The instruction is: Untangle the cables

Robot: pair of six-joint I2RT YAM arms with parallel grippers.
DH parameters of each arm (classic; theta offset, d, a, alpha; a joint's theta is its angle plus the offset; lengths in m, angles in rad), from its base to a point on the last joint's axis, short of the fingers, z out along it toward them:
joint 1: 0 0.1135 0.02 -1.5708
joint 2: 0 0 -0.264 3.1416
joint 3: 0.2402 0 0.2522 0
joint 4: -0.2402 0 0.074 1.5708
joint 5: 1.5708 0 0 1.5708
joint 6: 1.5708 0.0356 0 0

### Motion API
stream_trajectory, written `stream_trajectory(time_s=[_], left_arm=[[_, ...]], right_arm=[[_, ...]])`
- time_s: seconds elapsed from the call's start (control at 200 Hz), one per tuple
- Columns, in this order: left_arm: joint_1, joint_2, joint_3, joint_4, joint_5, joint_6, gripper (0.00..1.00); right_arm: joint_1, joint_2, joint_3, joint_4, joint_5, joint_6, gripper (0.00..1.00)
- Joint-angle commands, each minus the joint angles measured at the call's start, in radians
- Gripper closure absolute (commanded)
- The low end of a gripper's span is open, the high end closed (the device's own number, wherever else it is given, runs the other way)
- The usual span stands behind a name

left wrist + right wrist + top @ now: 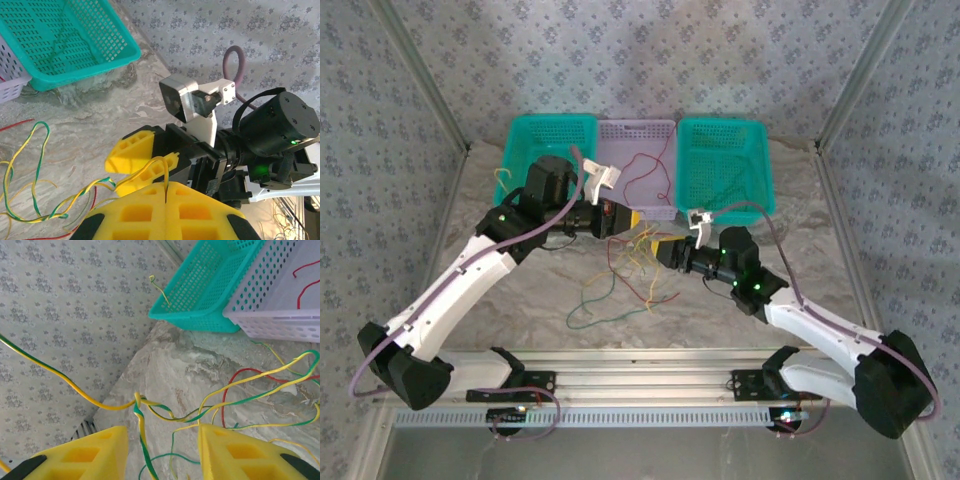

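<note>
The cables, thin red, green and yellow-green wires, lie in a loose tangle on the marble table between my two grippers. My left gripper is shut on a yellow-green cable, which arches out of the closed yellow pads towards the right gripper's fingers just beyond. My right gripper is open, its yellow fingers standing either side of a twisted knot of yellow-green cables. A red cable and a green cable loop on the table nearby.
Three baskets stand in a row at the back: teal, lavender with a red wire inside, and teal with a thin green wire. Patterned cloth walls enclose the table on both sides.
</note>
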Motion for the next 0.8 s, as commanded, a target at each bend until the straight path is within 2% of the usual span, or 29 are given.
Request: stream_trajectory(time_s=[0.0,0.09,0.225,0.315,0.38,0.505,0.64,0.794], left_arm=[[-0.009,0.001,0.033,-0.002,0.021,0.027,1.0],[-0.008,0.001,0.034,-0.002,0.018,0.029,1.0],[-0.009,-0.006,0.032,-0.006,0.003,0.032,1.0],[-0.006,-0.01,0.035,-0.012,-0.014,0.036,1.0],[-0.005,-0.016,0.047,-0.036,-0.039,0.048,1.0],[0.017,-0.058,0.088,-0.089,-0.111,0.069,1.0],[0.058,-0.112,0.155,-0.163,-0.186,0.095,1.0],[0.094,-0.168,0.253,-0.278,-0.281,0.143,1.0]], right_arm=[[0.014,0.02,0.018,0.057,-0.031,0.011,0.59],[0.023,0.037,0.02,0.064,-0.037,0.012,0.64],[0.028,0.035,0.02,0.06,-0.038,0.007,0.83],[0.024,0.016,0.023,0.018,-0.016,-0.017,1.0],[0.017,-0.009,0.021,-0.022,0.016,-0.03,1.0],[-0.027,-0.05,0.022,-0.19,0.151,-0.029,1.0],[-0.16,-0.091,-0.047,-0.24,0.216,0.032,1.0],[-0.3,-0.096,-0.112,-0.266,0.211,0.09,1.0]])
